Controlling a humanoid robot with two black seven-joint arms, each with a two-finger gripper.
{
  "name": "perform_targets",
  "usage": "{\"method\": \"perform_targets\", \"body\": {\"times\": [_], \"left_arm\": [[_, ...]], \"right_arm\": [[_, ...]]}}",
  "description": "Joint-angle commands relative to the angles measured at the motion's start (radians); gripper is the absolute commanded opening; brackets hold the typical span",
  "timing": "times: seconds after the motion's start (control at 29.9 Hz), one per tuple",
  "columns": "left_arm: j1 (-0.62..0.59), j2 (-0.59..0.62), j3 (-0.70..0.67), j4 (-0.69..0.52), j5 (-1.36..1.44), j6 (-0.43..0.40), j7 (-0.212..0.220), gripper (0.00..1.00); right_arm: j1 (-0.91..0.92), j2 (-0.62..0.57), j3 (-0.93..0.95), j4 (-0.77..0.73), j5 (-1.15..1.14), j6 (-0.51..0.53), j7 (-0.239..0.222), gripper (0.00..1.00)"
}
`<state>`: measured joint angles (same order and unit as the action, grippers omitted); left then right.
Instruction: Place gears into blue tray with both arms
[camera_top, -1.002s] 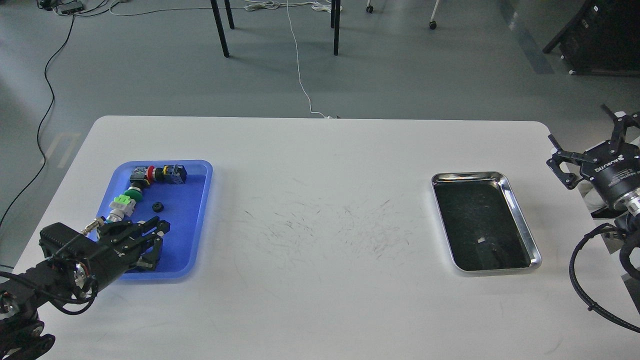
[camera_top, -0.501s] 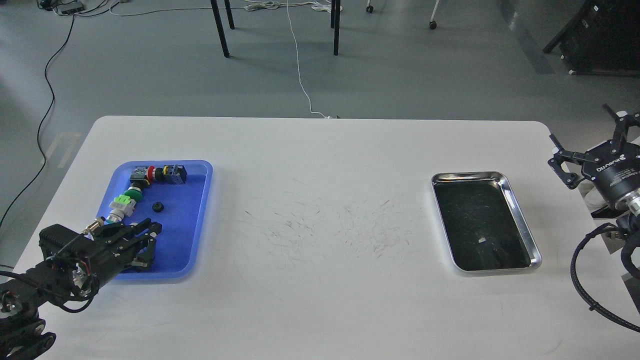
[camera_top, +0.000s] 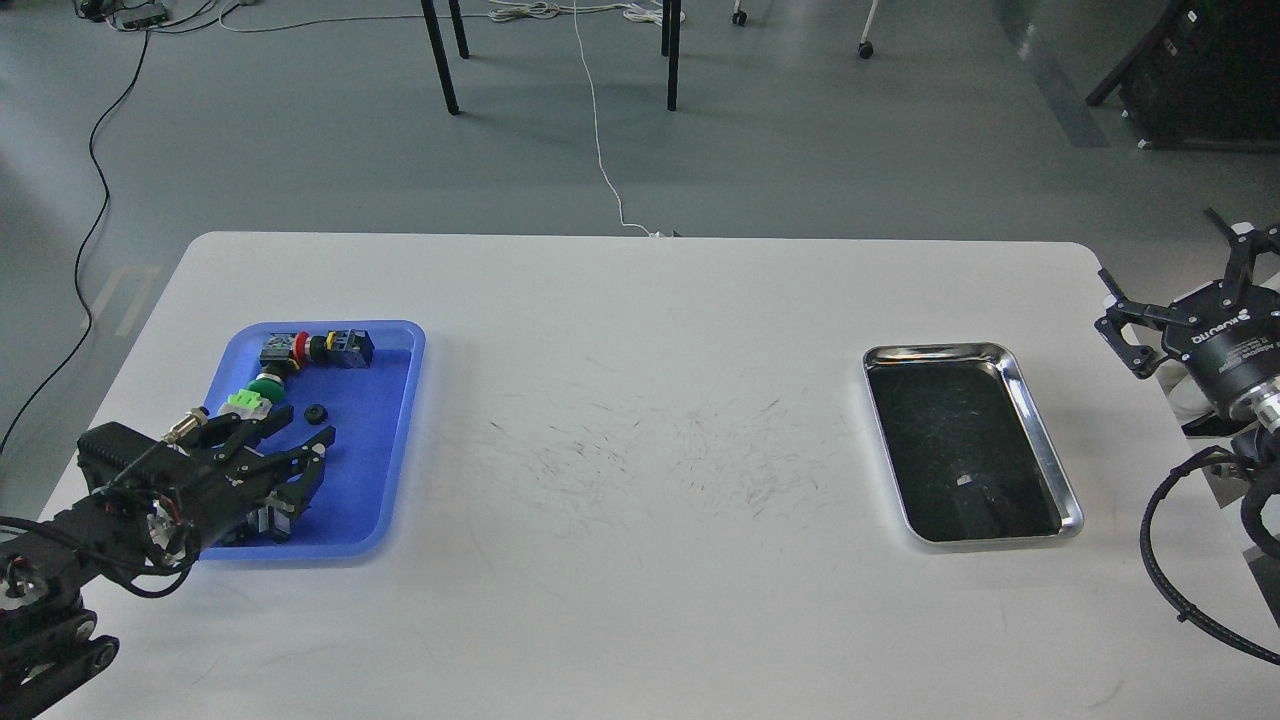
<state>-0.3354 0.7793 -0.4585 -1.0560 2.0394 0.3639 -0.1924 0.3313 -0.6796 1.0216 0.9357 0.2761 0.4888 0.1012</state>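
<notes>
The blue tray (camera_top: 392, 440) lies at the table's left. One small black gear (camera_top: 316, 413) rests on its floor near the middle. My left gripper (camera_top: 305, 450) reaches over the tray's near-left part, open, its fingers (camera_top: 283, 419) spread with nothing between them. The gear sits just beyond the upper fingertip, apart from it. The tray floor under the gripper is hidden. My right gripper (camera_top: 1170, 262) hangs open and empty at the table's far right edge, to the right of the silver tray.
Colourful push-button switches (camera_top: 316, 347) line the blue tray's back and left side. A shiny silver tray (camera_top: 1040, 440) with a dark bottom lies at the right. Scuffed white tabletop (camera_top: 640, 450) stretches between the two trays.
My left gripper moved slightly toward the tray's far side, and its fingers have spread wider and tilted toward the gear. The gear and the right arm have not moved.
</notes>
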Motion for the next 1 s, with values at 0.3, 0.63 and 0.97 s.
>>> {"method": "perform_targets", "body": {"times": [0.3, 0.63, 0.97], "left_arm": [[-0.191, -0.002, -0.011, -0.068, -0.432, -0.008, -0.015, 0.96], [-0.488, -0.178, -0.014, 0.04, -1.388, -0.121, -0.01, 0.96], [-0.426, -0.307, -0.112, 0.266, -1.719, -0.583, -0.048, 0.97]], "right_arm": [[0.009, -0.021, 0.018, 0.055, 0.002, 0.0, 0.0, 0.97], [0.144, -0.029, 0.008, 0.15, 0.002, -0.114, -0.017, 0.97], [0.121, 0.005, 0.002, 0.155, 0.002, -0.162, -0.072, 0.97]]}}
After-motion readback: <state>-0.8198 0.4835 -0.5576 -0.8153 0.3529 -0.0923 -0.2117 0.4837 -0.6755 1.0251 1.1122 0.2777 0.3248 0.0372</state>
